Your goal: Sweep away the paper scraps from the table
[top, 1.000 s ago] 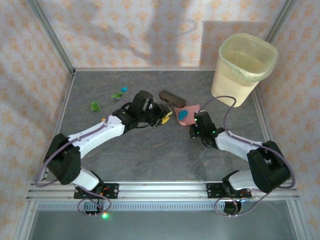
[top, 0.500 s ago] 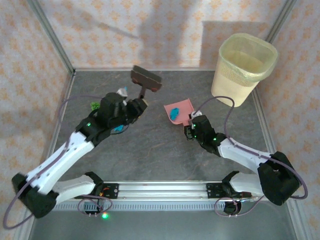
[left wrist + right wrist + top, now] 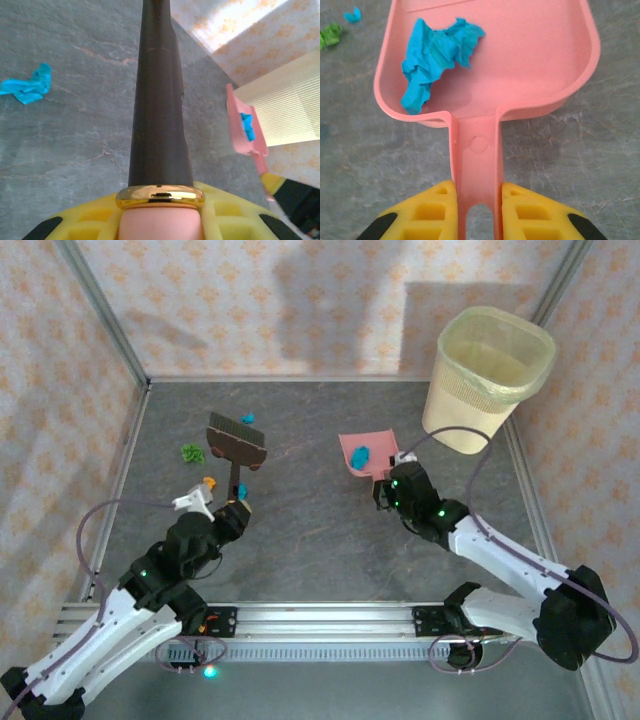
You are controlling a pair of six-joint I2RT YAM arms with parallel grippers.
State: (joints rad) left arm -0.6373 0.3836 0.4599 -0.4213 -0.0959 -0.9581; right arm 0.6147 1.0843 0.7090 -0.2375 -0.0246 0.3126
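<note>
table (image 3: 320, 540): dark grey, stone-patterned, aluminium rails (image 3: 330, 618), peach walls (image 3: 250, 310) | paper scraps (image 3: 191, 452): back-left, one teal in dustpan (image 3: 372, 445) | left gripper (image 3: 230, 514): clamped on brush (image 3: 237, 440) handle | right gripper (image 3: 392, 482): clamped on dustpan handle | bin (image 3: 490, 375): back-right corner

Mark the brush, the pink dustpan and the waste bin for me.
brush (image 3: 237, 444): top external view, on the bristle head.
pink dustpan (image 3: 530, 55): right wrist view, on the bare floor of the pan.
waste bin (image 3: 455, 412): top external view, on its ribbed outer wall.
</note>
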